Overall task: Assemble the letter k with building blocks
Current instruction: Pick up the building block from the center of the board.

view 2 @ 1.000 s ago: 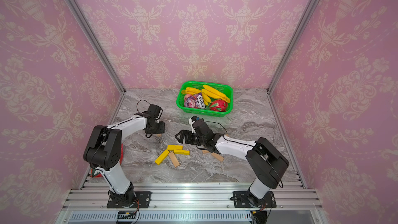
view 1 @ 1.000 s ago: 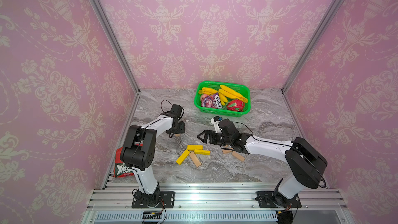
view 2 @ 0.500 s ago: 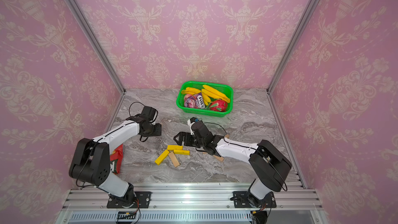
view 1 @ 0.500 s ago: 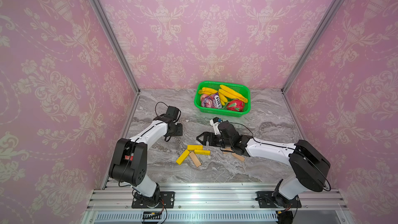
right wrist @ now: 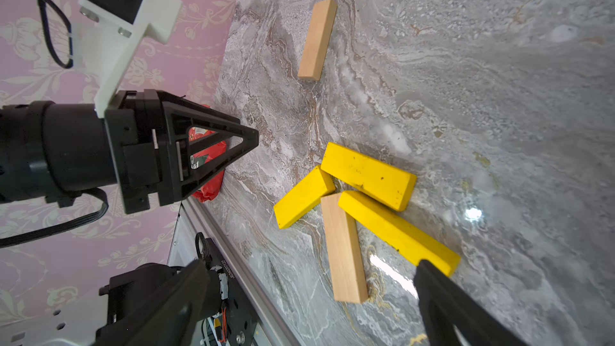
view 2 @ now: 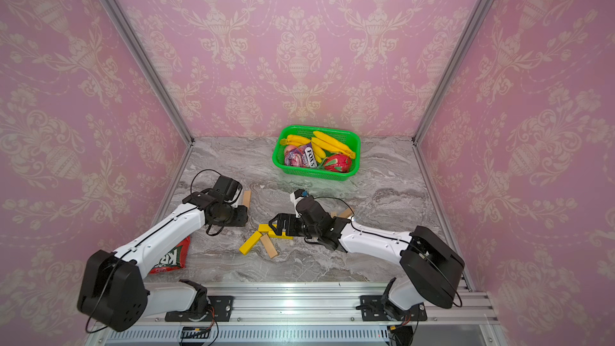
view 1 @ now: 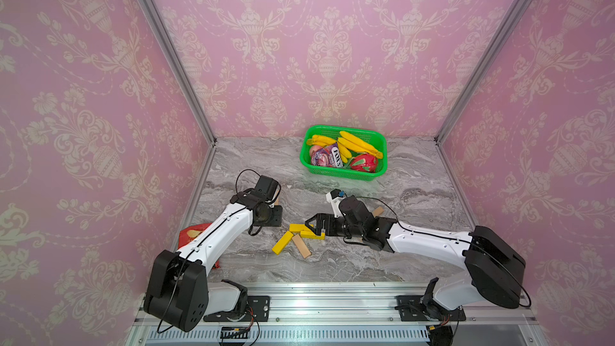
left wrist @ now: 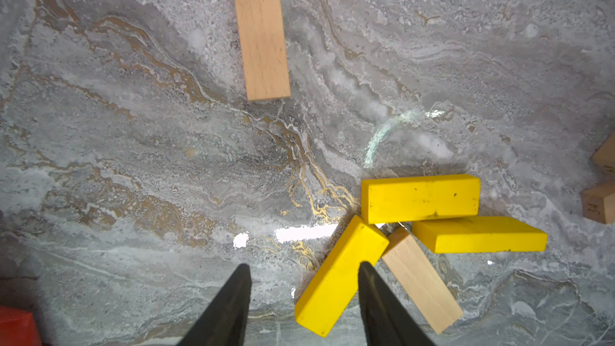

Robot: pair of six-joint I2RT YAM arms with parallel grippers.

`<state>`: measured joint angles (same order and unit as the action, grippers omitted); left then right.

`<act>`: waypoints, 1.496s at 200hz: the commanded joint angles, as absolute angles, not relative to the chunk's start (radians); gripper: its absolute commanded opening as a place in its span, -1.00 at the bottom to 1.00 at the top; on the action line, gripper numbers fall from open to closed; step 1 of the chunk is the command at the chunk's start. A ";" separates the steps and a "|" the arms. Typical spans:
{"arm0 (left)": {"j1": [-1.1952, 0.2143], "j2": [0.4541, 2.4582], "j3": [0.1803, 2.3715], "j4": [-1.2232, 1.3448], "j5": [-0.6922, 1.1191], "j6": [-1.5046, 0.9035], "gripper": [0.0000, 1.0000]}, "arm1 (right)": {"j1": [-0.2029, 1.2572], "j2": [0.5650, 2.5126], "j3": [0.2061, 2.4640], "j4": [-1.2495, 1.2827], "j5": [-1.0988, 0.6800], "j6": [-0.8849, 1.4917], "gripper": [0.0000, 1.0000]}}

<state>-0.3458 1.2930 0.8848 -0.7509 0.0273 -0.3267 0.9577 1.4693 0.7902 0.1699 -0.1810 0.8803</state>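
Three yellow building blocks (view 1: 283, 242) (view 1: 299, 227) (view 1: 312, 235) and a wooden one (view 1: 301, 246) lie in a loose cluster mid-table, also in the left wrist view (left wrist: 339, 274) and right wrist view (right wrist: 367, 174). No letter k shows among them. A single wooden block (view 2: 246, 198) (left wrist: 261, 28) lies flat beside my left arm. More wooden blocks (view 1: 377, 211) peek from behind my right arm. My left gripper (view 1: 271, 216) (left wrist: 303, 266) hovers open just left of the cluster, holding nothing. My right gripper (view 1: 314, 224) (right wrist: 309, 262) stands wide open over the cluster's right side.
A green basket (view 1: 339, 174) with bananas, a snack packet and red fruit stands at the back. A red snack bag (view 2: 173, 257) lies under my left arm by the left wall. The metal rail (view 1: 332, 297) runs along the front edge.
My left gripper has drawn away from the single wooden block toward the yellow cluster, its jaws narrowing a little. The right gripper has barely shifted.
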 commanded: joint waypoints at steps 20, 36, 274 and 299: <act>-0.421 1.206 0.807 -0.777 -0.022 -0.387 0.08 | 0.998 1.402 0.729 0.129 -0.116 0.926 1.00; -0.459 1.209 0.804 -0.782 -0.041 -0.407 0.08 | 1.004 1.391 0.709 0.131 -0.110 0.934 1.00; -0.581 1.302 0.629 -0.577 -0.080 -0.479 0.22 | 1.053 1.335 0.652 0.142 -0.046 0.964 1.00; -0.580 1.313 0.635 -0.578 -0.086 -0.479 0.23 | 1.053 1.340 0.654 0.143 -0.047 0.962 1.00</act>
